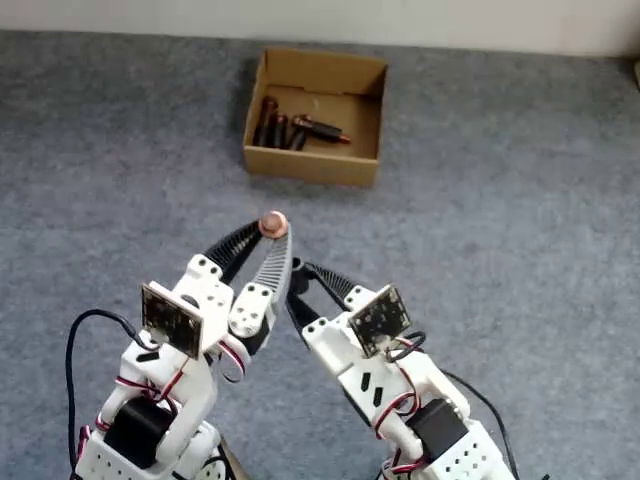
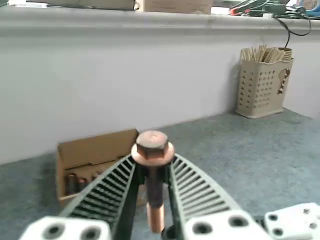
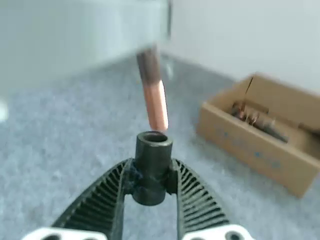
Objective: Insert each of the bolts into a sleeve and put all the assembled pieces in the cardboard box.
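The bench point(image 1: 520, 200) is covered with a grey, carpet-like surface, seen across the whole high view. A cardboard box point(image 1: 310, 165) is set directly on it towards the far side, open at the top, with its flaps folded away and its walls upright. The far edge of the bench is bordered by a pale wall point(image 2: 125, 75). In the left wrist view, a beige slotted basket point(image 2: 262, 85) filled with upright wooden sticks point(image 2: 265, 52) is stood on the bench near that wall, well apart from the box.

The left gripper point(image 2: 153, 169) clamps a copper bolt point(image 2: 152, 148) (head up); behind, the cardboard box point(image 2: 97, 147) holds seemingly assembled pieces point(image 2: 76, 183).
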Controlling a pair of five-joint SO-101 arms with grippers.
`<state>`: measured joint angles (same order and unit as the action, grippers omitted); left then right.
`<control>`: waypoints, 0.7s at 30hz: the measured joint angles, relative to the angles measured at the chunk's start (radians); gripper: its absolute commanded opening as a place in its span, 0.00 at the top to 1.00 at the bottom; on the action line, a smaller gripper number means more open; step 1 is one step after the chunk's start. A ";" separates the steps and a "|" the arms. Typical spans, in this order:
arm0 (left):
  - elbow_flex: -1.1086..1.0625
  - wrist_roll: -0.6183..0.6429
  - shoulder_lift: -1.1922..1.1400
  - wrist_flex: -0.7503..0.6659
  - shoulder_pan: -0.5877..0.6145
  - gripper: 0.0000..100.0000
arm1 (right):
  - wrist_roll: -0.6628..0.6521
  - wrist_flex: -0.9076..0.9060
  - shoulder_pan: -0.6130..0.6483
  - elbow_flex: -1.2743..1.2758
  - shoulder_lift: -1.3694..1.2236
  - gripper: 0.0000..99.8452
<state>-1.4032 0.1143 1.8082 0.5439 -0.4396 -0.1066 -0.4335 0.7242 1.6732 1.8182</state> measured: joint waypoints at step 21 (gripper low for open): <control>0.104 0.005 0.000 0.057 -0.046 0.99 | -0.017 0.049 0.002 0.002 0.002 1.00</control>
<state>-1.2988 0.1189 1.8082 0.6007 -0.4856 -0.1235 -0.3844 0.7258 1.6747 1.8197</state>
